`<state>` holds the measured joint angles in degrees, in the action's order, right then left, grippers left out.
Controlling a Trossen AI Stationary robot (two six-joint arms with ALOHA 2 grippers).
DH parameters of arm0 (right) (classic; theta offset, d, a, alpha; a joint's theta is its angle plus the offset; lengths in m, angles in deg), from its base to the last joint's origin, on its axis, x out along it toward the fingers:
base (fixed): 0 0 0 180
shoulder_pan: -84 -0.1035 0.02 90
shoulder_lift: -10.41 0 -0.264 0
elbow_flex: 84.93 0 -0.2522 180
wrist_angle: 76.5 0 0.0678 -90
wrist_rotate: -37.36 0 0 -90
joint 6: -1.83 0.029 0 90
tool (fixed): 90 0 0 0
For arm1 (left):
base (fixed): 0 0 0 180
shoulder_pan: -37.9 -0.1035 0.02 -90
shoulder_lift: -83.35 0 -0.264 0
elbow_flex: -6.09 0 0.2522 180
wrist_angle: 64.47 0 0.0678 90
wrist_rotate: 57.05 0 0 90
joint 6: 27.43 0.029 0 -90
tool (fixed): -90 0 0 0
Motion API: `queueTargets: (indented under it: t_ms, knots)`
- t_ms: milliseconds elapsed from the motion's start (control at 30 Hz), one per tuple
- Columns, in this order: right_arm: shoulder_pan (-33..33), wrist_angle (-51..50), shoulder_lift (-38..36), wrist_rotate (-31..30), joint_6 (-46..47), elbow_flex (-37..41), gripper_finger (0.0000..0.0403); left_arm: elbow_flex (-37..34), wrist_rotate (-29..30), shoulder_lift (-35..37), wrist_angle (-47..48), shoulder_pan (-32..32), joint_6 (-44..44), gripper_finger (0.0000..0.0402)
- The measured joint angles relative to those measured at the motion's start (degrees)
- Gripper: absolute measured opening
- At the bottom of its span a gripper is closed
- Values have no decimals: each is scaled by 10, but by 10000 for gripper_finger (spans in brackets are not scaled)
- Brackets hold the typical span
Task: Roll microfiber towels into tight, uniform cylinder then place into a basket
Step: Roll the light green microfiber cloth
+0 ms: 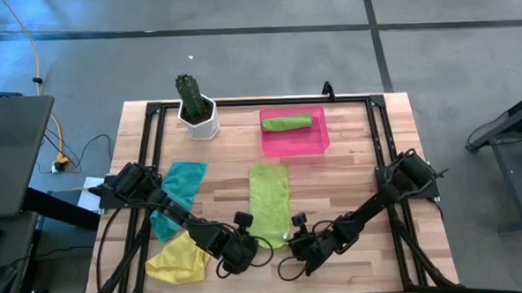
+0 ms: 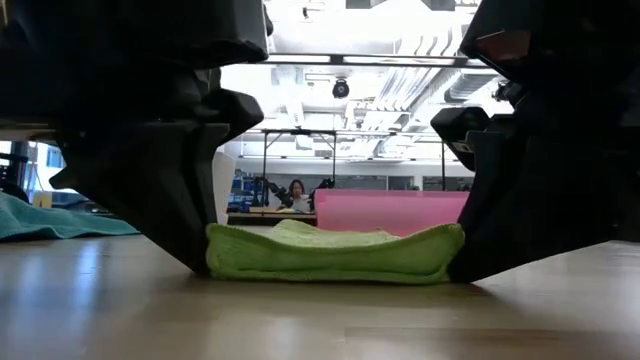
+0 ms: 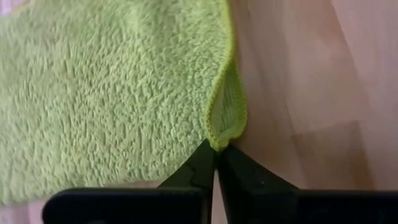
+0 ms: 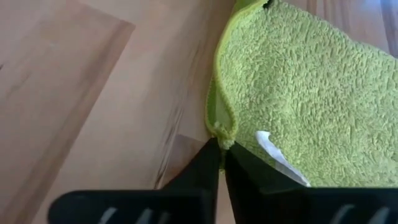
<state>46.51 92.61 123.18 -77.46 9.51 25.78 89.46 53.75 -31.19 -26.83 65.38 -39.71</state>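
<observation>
A lime green towel (image 1: 270, 203) lies spread flat in the middle of the table, its long side running from near to far. My left gripper (image 3: 216, 149) is shut on its near left corner and my right gripper (image 4: 222, 146) on its near right corner. In the low view both stand at the ends of the towel's near edge (image 2: 335, 255). The pink basket (image 1: 318, 142) stands beyond the towel and holds a rolled green towel (image 1: 286, 122). A teal towel (image 1: 179, 194) and a yellow towel (image 1: 178, 260) lie on the table to the left. My left gripper pinches the towel's near left corner (image 3: 221, 138) between its two fingertips, right at the hem. The fingers slant down from the near left. The hem puckers into a small fold beside them, and the towel otherwise lies on the table. My right gripper pinches the towel's near right corner (image 4: 221, 132) between its two fingertips, at the stitched hem. It comes slanting down from the near right. The edge bunches up a little at the fingers. The towel beyond it lies flat, a white tag (image 4: 277, 155) showing close by.
A white pot with a cactus (image 1: 196, 110) stands at the far left, beside the basket. A black frame (image 1: 259, 102) runs around the tabletop. Bare wood lies between the flat towel and the basket and to the towel's right.
</observation>
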Motion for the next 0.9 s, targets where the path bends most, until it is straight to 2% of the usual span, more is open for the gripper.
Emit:
queueTargets:
  t_ms: [100, 233, 333, 467, 567, 733, 900]
  knots:
    - [0, -3, -1, 4, 0, 0, 5, 0, -4, 0, -1, 0, -43, 6]
    - [1, -19, -13, 14, 29, 0, 6, 1, -37, 1, -7, -1, -105, 2]
    - [10, -33, -28, 41, 81, 2, 2, 1, -50, 1, -18, -1, -150, 2]
    - [30, -30, -41, 117, 197, 2, 2, 1, -68, 7, -28, -3, -205, 3]
    - [42, -24, -42, 146, 275, 2, 2, 1, -80, 12, -27, -7, -257, 3]
    - [49, -19, -42, 156, 304, 2, 2, 1, -107, 21, -26, -19, -356, 3]
    - [57, -18, -45, 176, 354, 2, 2, 0, -152, 21, -21, -35, -387, 3]
